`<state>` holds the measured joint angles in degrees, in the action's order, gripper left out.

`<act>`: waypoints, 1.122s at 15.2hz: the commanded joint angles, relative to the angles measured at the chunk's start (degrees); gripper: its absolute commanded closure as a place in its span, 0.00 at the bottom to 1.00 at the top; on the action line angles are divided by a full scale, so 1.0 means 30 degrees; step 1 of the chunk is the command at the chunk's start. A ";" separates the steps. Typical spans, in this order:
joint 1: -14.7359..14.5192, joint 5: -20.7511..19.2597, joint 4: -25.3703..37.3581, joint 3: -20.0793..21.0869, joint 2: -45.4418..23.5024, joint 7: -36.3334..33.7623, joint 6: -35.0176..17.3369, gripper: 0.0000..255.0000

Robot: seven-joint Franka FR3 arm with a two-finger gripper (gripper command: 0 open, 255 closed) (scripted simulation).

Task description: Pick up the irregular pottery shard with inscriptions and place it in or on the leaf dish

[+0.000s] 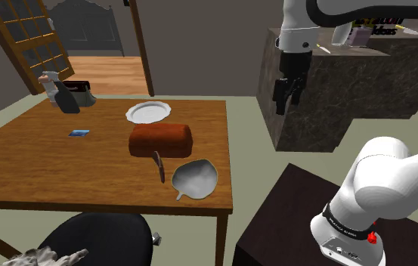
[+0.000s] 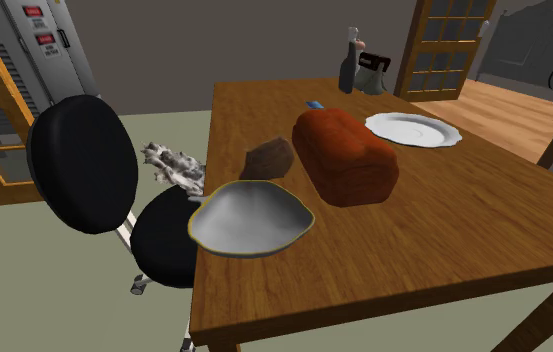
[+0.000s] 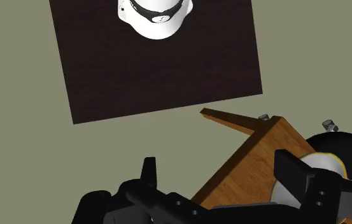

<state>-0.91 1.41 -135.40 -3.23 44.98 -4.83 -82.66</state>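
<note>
1. Loaf (image 1: pixel 161 139): red-brown, mid-bench (image 1: pixel 48 159).
2. Shard (image 1: pixel 159 166): brown, on bench, just beside loaf and dish (image 1: pixel 194 179).
3. Dish: grey, leaf-shaped, near bench corner.
4. End effector (image 1: pixel 286 104): fingers spread, empty, raised, well apart from bench.

Shoulder view: high beside the stand (image 1: pixel 290 208), facing across the table (image 1: pixel 48 166). Second exterior view: close, low over the table's stand-side corner. Wrist view: straight down on stand and same corner.
</note>
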 commanded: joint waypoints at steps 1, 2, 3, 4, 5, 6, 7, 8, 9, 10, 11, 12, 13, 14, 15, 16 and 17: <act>0.0000 0.0000 0.0000 0.0000 0.0000 0.0000 0.0000 0.00; -0.0086 0.0242 -0.0060 0.0334 -0.0362 -0.0423 -0.0505 0.00; -0.0166 0.0471 -0.0093 0.0668 -0.0750 -0.0839 -0.1011 0.00; -0.0249 0.0684 -0.0098 0.0994 -0.1163 -0.1254 -0.1517 0.00; -0.0327 0.0883 -0.0076 0.1319 -0.1601 -0.1662 -0.2020 0.00; -0.0401 0.1065 -0.0027 0.1640 -0.2062 -0.2067 -0.2520 0.00; -0.0477 0.1228 0.0050 0.1952 -0.2545 -0.2472 -0.3016 0.00; -0.0547 0.1372 0.0155 0.2260 -0.3050 -0.2875 -0.3506 0.00; -0.0610 0.1499 0.0288 0.2565 -0.3576 -0.3276 -0.3988 0.00; -0.0665 0.1607 0.0448 0.2866 -0.4120 -0.3675 -0.4461 0.00; -0.0716 0.1692 0.0635 0.3161 -0.4683 -0.4075 -0.4924 0.00; -0.0756 0.1758 0.0849 0.3455 -0.5263 -0.4475 -0.5375 0.00; -0.0794 0.1799 0.1091 0.3741 -0.5858 -0.4878 -0.5814 0.00; -0.0823 0.1818 0.1360 0.4024 -0.6468 -0.5283 -0.6239 0.00; -0.0851 0.1811 0.1655 0.4297 -0.7093 -0.5694 -0.6649 0.00; -0.0876 0.1777 0.1977 0.4563 -0.7731 -0.6109 -0.7043 0.00; -0.0902 0.1716 0.2325 0.4819 -0.8382 -0.6531 -0.7419 0.00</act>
<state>-3.50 6.63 -129.43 10.39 21.58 -23.02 -103.88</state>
